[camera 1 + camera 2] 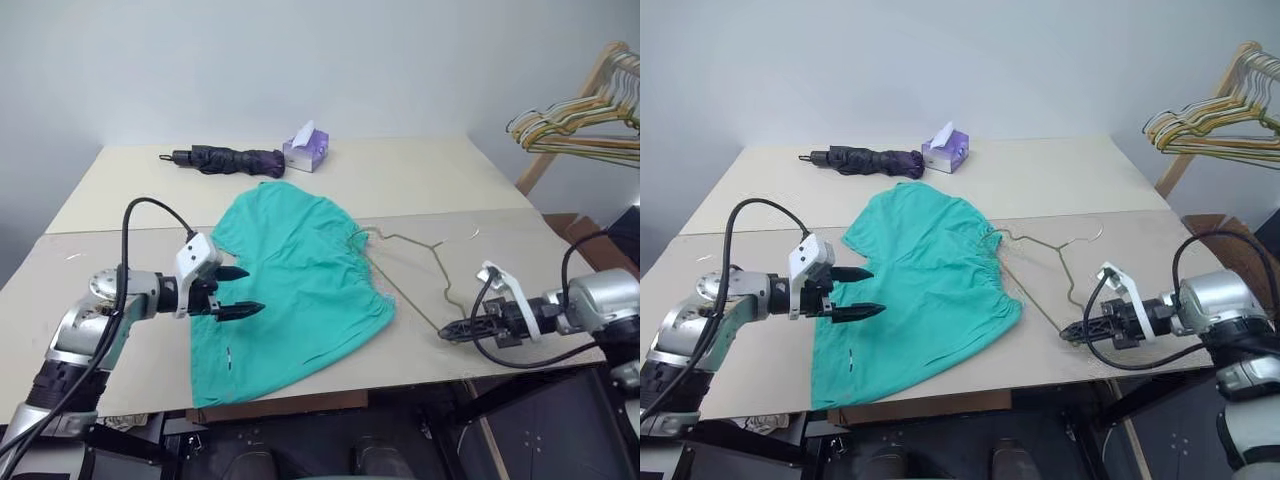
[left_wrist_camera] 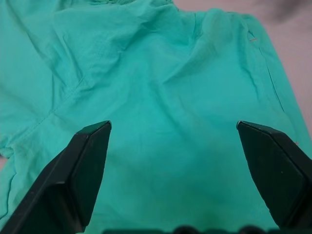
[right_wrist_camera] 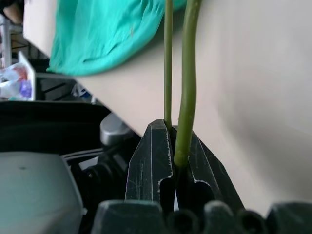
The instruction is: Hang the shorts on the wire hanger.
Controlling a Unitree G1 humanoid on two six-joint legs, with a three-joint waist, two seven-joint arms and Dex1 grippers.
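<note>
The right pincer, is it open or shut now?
Shut. The right pincer clamps its two black fingers on the wire hanger, no gap around the wire.

the shorts (image 1: 925, 290) are spread on the table (image 1: 1060, 180); the hanger (image 1: 1045, 270) is gripped at its near corner by the right gripper (image 1: 1072, 333).

Two silver-grey metal arms with round, shiny joints. Left arm (image 1: 95, 320) with a green-blue panel along its side and a ribbed black part lower down. Thick black cables looping over each arm. White plastic block at each wrist. Left gripper (image 1: 240, 291) with two black, pointed fingers (image 2: 83, 170), flat and wedge-shaped up close. Right gripper (image 1: 452, 331) black too, with a white bracket behind it and a shiny silver right arm (image 1: 600, 298).
</note>
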